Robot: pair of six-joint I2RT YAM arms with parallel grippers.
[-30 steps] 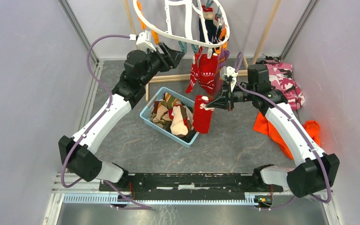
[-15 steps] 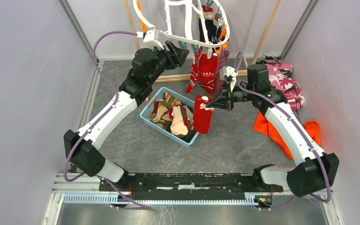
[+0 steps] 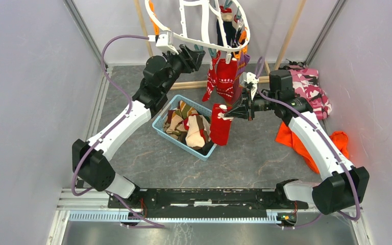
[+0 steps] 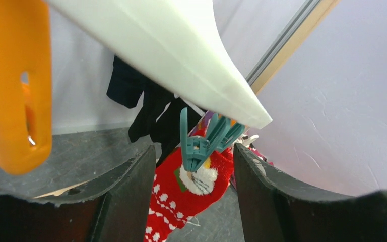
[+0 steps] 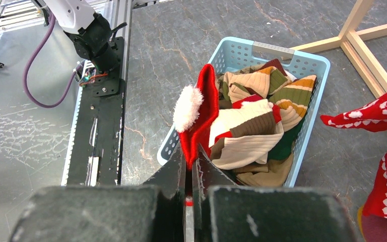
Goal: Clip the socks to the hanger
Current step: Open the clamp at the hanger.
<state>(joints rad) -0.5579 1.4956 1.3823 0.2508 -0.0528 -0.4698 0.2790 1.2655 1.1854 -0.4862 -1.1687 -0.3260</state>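
Note:
The white hanger (image 3: 200,40) hangs at the back with teal and orange clips. Clipped to it are a red patterned sock (image 3: 226,79) and a navy one (image 3: 226,33). My left gripper (image 3: 196,51) is raised just under the hanger's rim and stands open. In the left wrist view a teal clip (image 4: 201,143) hangs between and beyond its fingers (image 4: 131,186), touching neither, with the red sock (image 4: 181,201) behind. My right gripper (image 3: 234,114) is shut on a red sock with a white cuff (image 3: 219,125), held over the basket's right end; in its wrist view the sock (image 5: 201,113) rises from the shut jaws.
A light blue basket (image 3: 159,126) holds several beige, brown and green socks. A wooden rack's base bars (image 3: 189,84) lie behind it. A pink camouflage garment (image 3: 312,89) and an orange cloth (image 3: 296,140) lie at the right. An orange clip (image 4: 15,101) hangs near the left wrist camera.
My left arm has reached up and to the right, bringing its gripper under the hanger by the teal clip, jaws slightly narrower. The right arm and its sock have not moved.

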